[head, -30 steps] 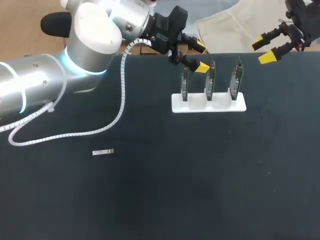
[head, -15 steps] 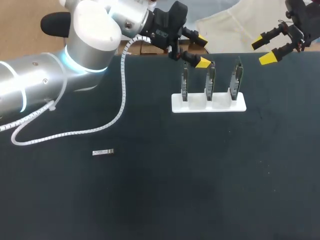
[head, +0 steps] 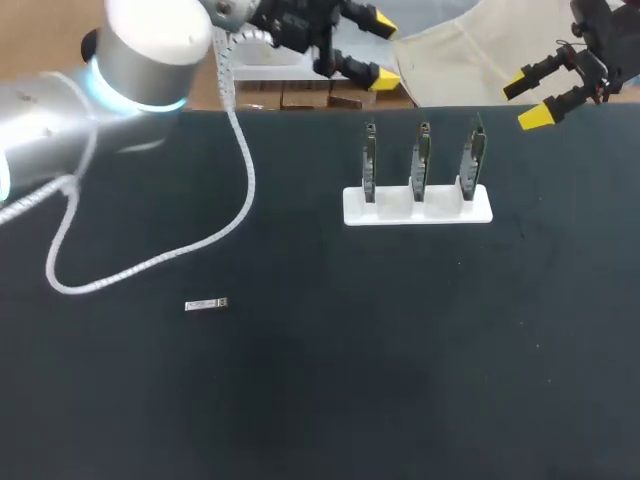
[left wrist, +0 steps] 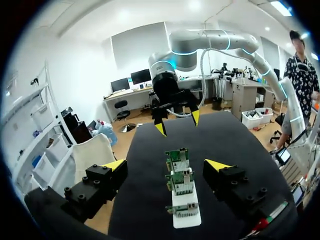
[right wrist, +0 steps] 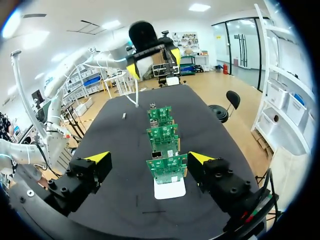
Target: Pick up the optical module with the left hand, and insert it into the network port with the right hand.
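The optical module (head: 207,305), a small silver bar, lies flat on the black table at the left; in the right wrist view the module (right wrist: 124,116) is a speck far off beside the boards. Three upright circuit boards (head: 421,158) with network ports stand in a white base (head: 418,207) at the back middle. My left gripper (head: 384,50) hangs open over the table's far edge, up and left of the boards, nothing between its fingers. My right gripper (head: 527,100) is open at the far right, beside the boards, empty. Each wrist view looks along the board row (left wrist: 182,181) (right wrist: 166,170).
The left arm's white coiled cable (head: 150,262) loops down over the table's left part, ending above the module. The table's near half holds nothing else. The right gripper (left wrist: 176,117) shows beyond the boards in the left wrist view, the left gripper (right wrist: 152,55) in the right wrist view.
My left gripper has drawn up and back-left, away from the leftmost board to beyond the table's far edge; its cable's top end swung left with it. The right gripper and module stay put.
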